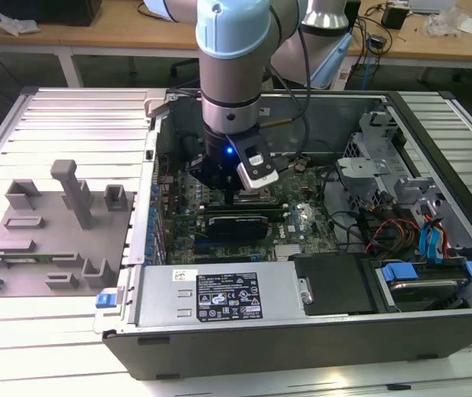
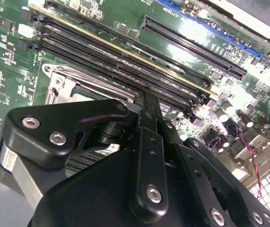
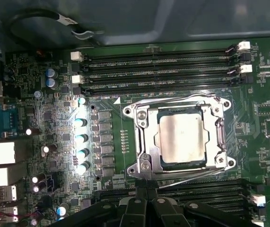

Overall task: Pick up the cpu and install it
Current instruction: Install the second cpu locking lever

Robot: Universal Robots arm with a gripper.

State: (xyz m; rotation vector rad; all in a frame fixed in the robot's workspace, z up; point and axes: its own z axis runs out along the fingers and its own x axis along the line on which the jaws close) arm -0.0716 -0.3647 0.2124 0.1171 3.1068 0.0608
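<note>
Going across the exterior view from its left: you're looking at a grey fixture sitting on the slatted table, well apart from the arm. Next along, the open PC case is lying on its side with the motherboard facing up. The arm is reaching straight down into the case, and the gripper is hanging just over the board near the case's middle. At the exterior view's right, the drive bays and blue-tabbed cables are sitting clear of the arm.

In the first wrist view, the cpu is lying flat inside the socket, squared up within the metal frame, silvery top facing up. RAM slots are running along one side of the socket and more slots along the other. The gripper is showing at the frame's edge, fingers pressed together, pinching nothing, just beside the socket and not touching the cpu.

In the second wrist view, the gripper is pointing its closed tips at the slots, with the socket's frame just beside it.
</note>
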